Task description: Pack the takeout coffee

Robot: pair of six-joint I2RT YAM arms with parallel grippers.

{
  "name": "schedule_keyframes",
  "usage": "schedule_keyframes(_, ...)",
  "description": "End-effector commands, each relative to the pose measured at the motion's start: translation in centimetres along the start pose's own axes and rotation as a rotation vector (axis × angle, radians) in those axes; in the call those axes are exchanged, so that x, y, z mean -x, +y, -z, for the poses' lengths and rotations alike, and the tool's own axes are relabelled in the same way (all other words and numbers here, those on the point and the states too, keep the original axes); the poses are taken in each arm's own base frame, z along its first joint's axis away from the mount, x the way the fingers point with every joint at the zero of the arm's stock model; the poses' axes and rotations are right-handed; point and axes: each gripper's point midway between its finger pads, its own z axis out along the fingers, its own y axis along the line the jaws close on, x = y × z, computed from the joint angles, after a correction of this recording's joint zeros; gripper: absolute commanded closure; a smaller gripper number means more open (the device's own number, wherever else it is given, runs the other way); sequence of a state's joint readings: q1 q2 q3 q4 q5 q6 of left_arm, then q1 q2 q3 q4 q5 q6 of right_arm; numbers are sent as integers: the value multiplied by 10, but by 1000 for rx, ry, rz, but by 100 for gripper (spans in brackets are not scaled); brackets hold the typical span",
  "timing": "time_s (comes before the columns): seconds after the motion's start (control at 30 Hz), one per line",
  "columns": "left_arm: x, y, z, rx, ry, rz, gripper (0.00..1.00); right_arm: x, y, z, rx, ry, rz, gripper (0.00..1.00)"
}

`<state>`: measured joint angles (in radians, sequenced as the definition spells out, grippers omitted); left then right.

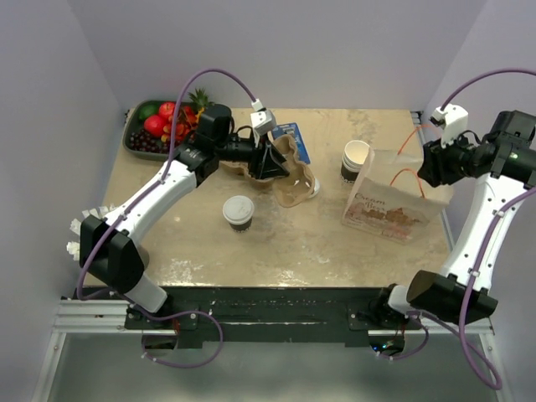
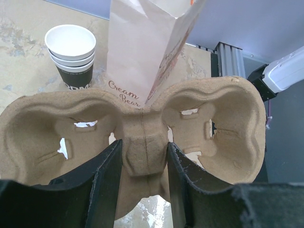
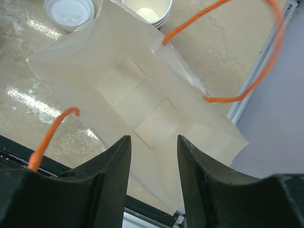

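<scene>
Left gripper [image 2: 143,153] is clamped on the middle ridge of the brown pulp cup carrier [image 2: 142,128], one finger on each side, so that's a proper grip. Right gripper [image 3: 153,142] has its fingers spread with nothing between them, hanging over the open mouth of the paper bag [image 3: 142,104].

The takeout coffee [image 1: 239,212] is standing upright on the table [image 1: 276,251], lid on, a bit left of centre in the top view. It sits below the carrier and well apart from both grippers. In the right wrist view a loose white lid peeks in at the upper left corner.

Carrier is tipped up with its wells facing the left wrist camera; I can't really tell if its low end rests on the table. Right of it in the top view is the stack of lidless cups [image 1: 355,159], just beside the bag. The bag stands upright, with its orange handles [image 3: 228,95] looping off either side. Upper left of the table has a fruit tray [image 1: 128,138], and a flat blue thing [image 1: 293,141] lies behind the carrier.
</scene>
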<state>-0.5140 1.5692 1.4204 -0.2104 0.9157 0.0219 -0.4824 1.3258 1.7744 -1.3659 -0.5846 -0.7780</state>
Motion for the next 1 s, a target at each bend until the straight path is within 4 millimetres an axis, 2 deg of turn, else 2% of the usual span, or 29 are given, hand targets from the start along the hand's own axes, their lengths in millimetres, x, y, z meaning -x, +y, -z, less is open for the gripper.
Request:
schedule_keyframes(0.0, 22, -2, -1, -6, -36, -68, 100, 16, -14, 7, -55, -27, 58, 51)
schedule_keyframes(0.17, 16, -4, -2, -20, -33, -51, 100, 13, -31, 0, -78, 9, 83, 49)
schedule_keyframes(0.4, 13, -9, 1, -30, -32, -55, 100, 28, -57, -1, -81, 31, 124, 46)
schedule_keyframes(0.43, 12, -11, 2, -31, -33, -55, 100, 24, -60, -8, -52, 48, 131, 44)
schedule_keyframes(0.6, 8, -12, 4, -30, -28, -61, 100, 18, -55, -20, 35, 38, 319, 26)
schedule_keyframes(0.77, 4, -14, 7, -26, -12, -68, 100, 11, -58, -30, 67, 56, 370, 25)
schedule_keyframes(0.97, 1, -13, 8, -17, 2, -74, 100, -9, -41, -53, 170, 85, 348, 29)
